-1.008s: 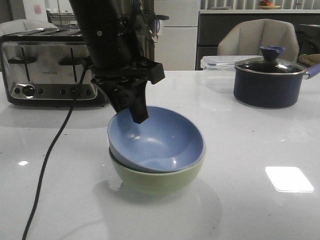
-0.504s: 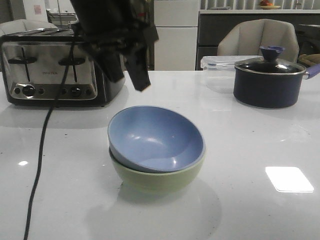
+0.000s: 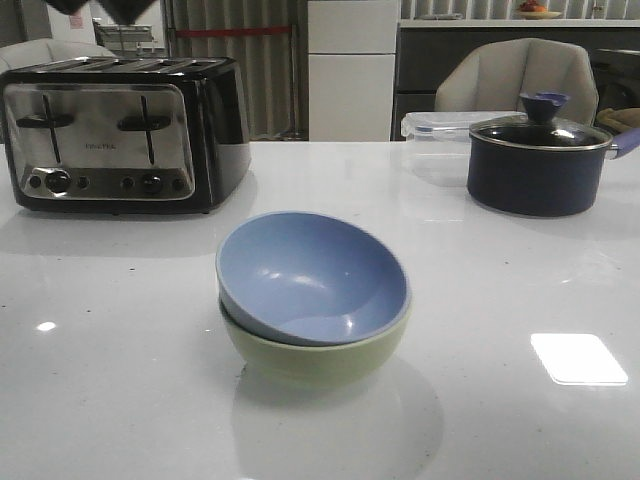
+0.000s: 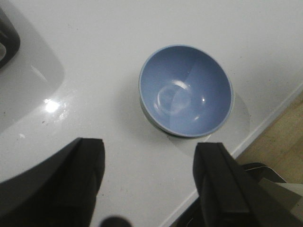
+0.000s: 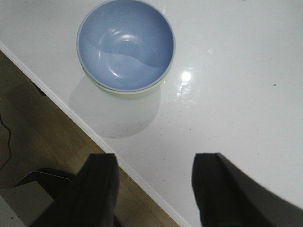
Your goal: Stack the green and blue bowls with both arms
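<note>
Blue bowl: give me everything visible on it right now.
The blue bowl is round, matte dusty blue, plain and empty, with soft glare spots inside. It sits nested in the green bowl, tilted so its opening faces the front camera, the far rim higher. Only the green bowl touches it; both grippers are open and clear of it.

**White glossy table and what rests on it**

The glossy white table (image 3: 520, 300) carries 4 things directly. Near its middle sits the pale sage green round bowl (image 3: 315, 358), with the muted dusty blue round bowl (image 3: 310, 275) nested in it, tilted, not touching the tabletop. At the back left stands a chrome and black 4-slot toaster (image 3: 120, 135). At the back right stands a dark navy pot with a glass lid (image 3: 538, 160), and just behind it a clear plastic lidded container (image 3: 435, 135). Bright light patches reflect on the surface.
</note>
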`<state>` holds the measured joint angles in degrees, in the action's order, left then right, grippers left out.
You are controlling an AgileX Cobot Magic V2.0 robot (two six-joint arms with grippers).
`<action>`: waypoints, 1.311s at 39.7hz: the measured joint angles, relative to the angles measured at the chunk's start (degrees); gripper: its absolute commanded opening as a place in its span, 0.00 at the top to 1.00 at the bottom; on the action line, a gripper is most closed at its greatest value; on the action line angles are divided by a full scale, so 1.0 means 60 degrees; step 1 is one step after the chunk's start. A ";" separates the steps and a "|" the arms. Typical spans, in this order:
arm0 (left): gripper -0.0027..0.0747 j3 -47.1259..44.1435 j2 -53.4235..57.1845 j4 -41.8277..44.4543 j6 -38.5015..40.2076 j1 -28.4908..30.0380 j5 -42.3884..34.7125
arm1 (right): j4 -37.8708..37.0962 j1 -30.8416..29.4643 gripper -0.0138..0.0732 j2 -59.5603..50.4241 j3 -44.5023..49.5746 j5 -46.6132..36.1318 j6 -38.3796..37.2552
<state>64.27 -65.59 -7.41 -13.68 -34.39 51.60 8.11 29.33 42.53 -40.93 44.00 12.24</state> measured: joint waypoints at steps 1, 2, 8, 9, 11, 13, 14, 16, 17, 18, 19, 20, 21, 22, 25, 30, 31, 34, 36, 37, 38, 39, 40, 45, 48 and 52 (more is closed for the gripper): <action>0.38 -0.0285 0.0366 0.0000 0.0000 0.0000 -0.0020 | 0.0000 0.0000 0.31 0.0000 0.0000 0.0000 0.0000; 0.38 -0.0427 0.0551 0.0000 0.0000 0.0000 -0.0066 | 0.0000 0.0000 0.31 0.0000 0.0000 0.0000 0.0000; 0.38 -0.1892 0.2604 0.0000 0.0000 0.0000 -0.0147 | 0.0000 0.0000 0.31 0.0000 0.0000 0.0000 0.0000; 0.38 -0.2077 0.2881 0.0000 0.0000 0.0000 -0.0147 | 0.0000 0.0000 0.31 0.0000 0.0000 0.0000 0.0000; 0.38 -0.2555 0.3616 0.0000 0.0000 0.0000 -0.0147 | 0.0000 0.0000 0.31 0.0000 0.0000 0.0000 0.0000; 0.38 -0.2940 0.4229 0.0000 0.0000 0.0000 -0.0147 | 0.0000 0.0000 0.31 0.0000 0.0000 0.0000 0.0000; 0.38 -0.3097 0.4490 0.0000 0.0000 0.0000 -0.0147 | 0.0000 0.0000 0.31 0.0000 0.0000 0.0000 0.0000; 0.38 -0.3434 0.5063 0.0000 0.0000 0.0000 -0.0147 | 0.0000 0.0000 0.31 0.0000 0.0000 0.0000 0.0000; 0.38 -0.3612 0.5351 0.0000 0.0000 0.0000 -0.0147 | 0.0000 0.0000 0.31 0.0000 0.0000 0.0000 0.0000; 0.38 -0.3784 0.5610 0.0000 0.0000 0.0000 -0.0147 | 0.0000 0.0000 0.31 0.0000 0.0000 0.0000 0.0000; 0.38 -0.3906 0.5786 0.0000 0.0000 0.0000 -0.0147 | 0.0000 0.0000 0.31 0.0000 0.0000 0.0000 0.0000; 0.38 -0.4056 0.5989 0.0000 0.0000 0.0000 -0.0147 | 0.0000 0.0000 0.31 0.0000 0.0000 0.0000 0.0000; 0.38 -0.4160 0.6119 0.0000 0.0000 0.0000 -0.0147 | 0.0000 0.0000 0.31 0.0000 0.0000 0.0000 0.0000; 0.38 -0.4283 0.6266 0.0000 0.0000 0.0000 -0.0147 | 0.0000 0.0000 0.31 0.0000 0.0000 0.0000 0.0000; 0.38 -0.4537 0.6487 0.0008 0.0044 0.0000 -0.0147 | 0.0000 0.0000 0.31 0.0000 0.0000 0.0000 0.0000; 0.38 -0.4735 0.6510 0.0540 0.0805 0.0000 -0.0219 | 0.0000 0.0000 0.31 0.0000 0.0000 0.0000 0.0000; 0.38 -0.4757 0.6510 0.0667 0.0963 0.0000 -0.0237 | 0.0000 0.0000 0.31 0.0000 0.0000 0.0000 0.0000; 0.38 -0.4757 0.6510 0.0862 0.1172 0.0000 -0.0291 | 0.0000 0.0000 0.31 0.0000 0.0000 0.0000 0.0000; 0.38 -0.4757 0.6510 0.0901 0.1241 0.0000 -0.0387 | 0.0000 0.0000 0.31 0.0000 0.0000 0.0000 0.0000; 0.38 -0.4757 0.6510 0.0901 0.1259 0.0000 -0.0434 | 0.0000 0.0000 0.32 0.0000 0.0000 0.0000 0.0000; 0.38 -0.4757 0.6510 0.0921 0.1259 0.0000 -0.0454 | 0.0000 0.0000 0.33 0.0000 0.0000 0.0000 0.0000; 0.38 -0.4757 0.6510 0.0921 0.1280 0.0000 -0.0467 | 0.0000 0.0000 0.36 0.0000 0.0000 0.0000 0.0000; 0.39 -0.4757 0.6510 0.0940 0.1280 0.0000 -0.0467 | 0.0000 0.0000 0.39 0.0000 0.0000 0.0000 0.0000; 0.48 -0.4757 0.6510 0.0940 0.1341 0.0000 -0.0492 | 0.0000 0.0000 0.59 0.0000 0.0000 0.0000 0.0000; 0.54 -0.4757 0.6510 0.0959 0.1379 0.0000 -0.0492 | 0.0000 0.0000 0.69 0.0000 0.0000 0.0000 0.0000; 0.63 -0.4757 0.6510 0.0959 0.1391 0.0000 -0.0492 | 0.0000 0.0000 0.79 0.0000 0.0000 0.0000 0.0000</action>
<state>35.73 -26.53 -1.66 -5.34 -34.39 48.64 8.11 29.33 42.53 -40.93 44.00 12.24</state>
